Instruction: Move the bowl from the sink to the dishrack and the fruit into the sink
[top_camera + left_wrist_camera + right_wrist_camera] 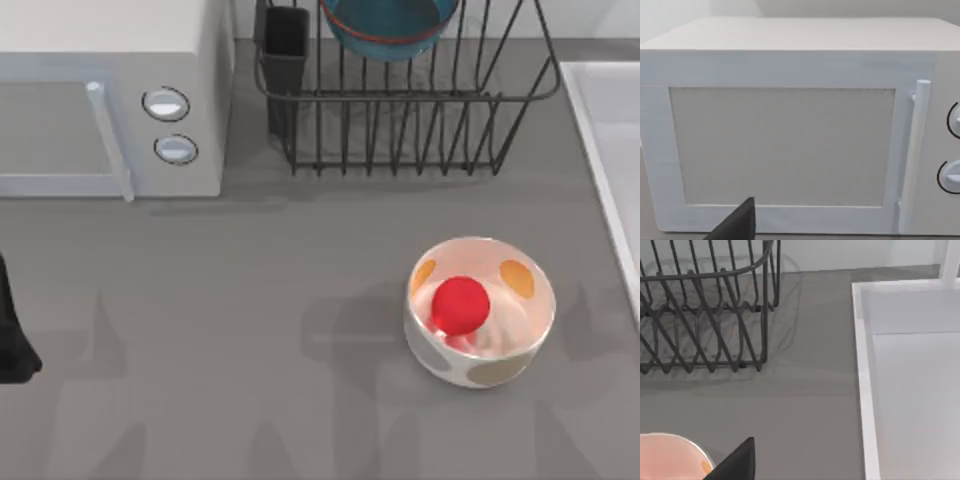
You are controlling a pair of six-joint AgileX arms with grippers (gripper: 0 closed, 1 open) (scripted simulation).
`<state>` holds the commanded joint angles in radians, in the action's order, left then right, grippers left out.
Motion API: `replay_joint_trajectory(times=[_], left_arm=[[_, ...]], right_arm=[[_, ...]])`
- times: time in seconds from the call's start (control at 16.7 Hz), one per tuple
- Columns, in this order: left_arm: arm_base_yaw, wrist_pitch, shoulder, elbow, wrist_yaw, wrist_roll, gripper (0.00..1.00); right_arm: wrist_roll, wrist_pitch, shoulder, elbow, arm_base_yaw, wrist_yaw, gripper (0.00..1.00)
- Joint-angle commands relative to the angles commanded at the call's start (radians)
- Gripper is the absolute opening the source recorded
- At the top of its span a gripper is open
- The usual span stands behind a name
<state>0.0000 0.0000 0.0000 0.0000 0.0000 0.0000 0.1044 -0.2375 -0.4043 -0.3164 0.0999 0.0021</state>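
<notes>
Bowl [390, 25]: teal, in dishrack [400, 110] at bench [250, 330] rear | Fruit [460, 305]: red ball inside spotted white bowl [480, 312], near sink [610, 130] at right edge | Microwave [110, 100]: rear left | Left arm [12, 330]: left edge; gripper state: cannot tell | Right gripper state: cannot tell

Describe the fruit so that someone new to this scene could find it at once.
Start at the black wire dishrack at the table's far edge and come toward the near edge, slightly right, to the white bowl with orange and grey spots. The fruit lies inside it: a small, glossy, plain red ball, the only red thing on the table.
</notes>
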Motion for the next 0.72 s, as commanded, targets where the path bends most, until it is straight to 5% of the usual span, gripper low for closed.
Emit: replay_joint_trajectory(times=[0.72], left_arm=[[0.0, 0.0, 0.0, 0.0, 0.0, 0.0, 1.0]], right_arm=[[0.256, -0.585, -0.994, -0.777, 0.25, -0.002, 1.0]])
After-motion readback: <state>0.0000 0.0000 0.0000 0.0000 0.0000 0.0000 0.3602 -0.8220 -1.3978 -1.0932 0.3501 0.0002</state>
